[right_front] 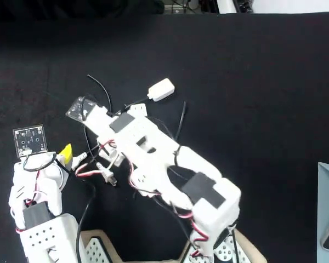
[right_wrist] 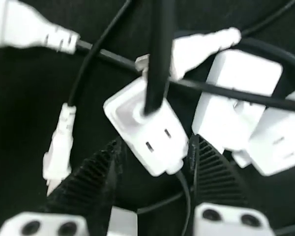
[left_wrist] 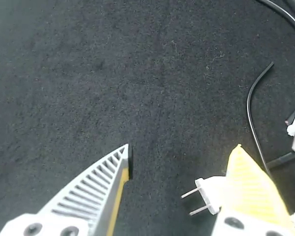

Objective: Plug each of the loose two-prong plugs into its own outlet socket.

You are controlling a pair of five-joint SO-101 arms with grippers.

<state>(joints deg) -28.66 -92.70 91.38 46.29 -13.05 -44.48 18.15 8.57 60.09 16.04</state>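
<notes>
Near the left edge of the black cloth-covered desk (right_front: 252, 66), my left claw (left_wrist: 182, 147) stands spread wide, pinching nothing. The white two-prong plug (left_wrist: 209, 195) I'm after lies right against the inner side of the yellow finger (left_wrist: 250, 182), its body partly tucked under it, so the left arm is much the nearer one. The plug's long axis runs across the gap: the bare prongs point from the yellow finger toward the grey ribbed finger (left_wrist: 101, 184). I judge that closing now would press it end-on, so I'd turn the wrist first. Farther toward the desk's middle, my right claw (right_wrist: 155, 141) straddles a white two-slot outlet socket block (right_wrist: 160, 153), slots facing the wrist camera; whether it is clamped I cannot tell.
</notes>
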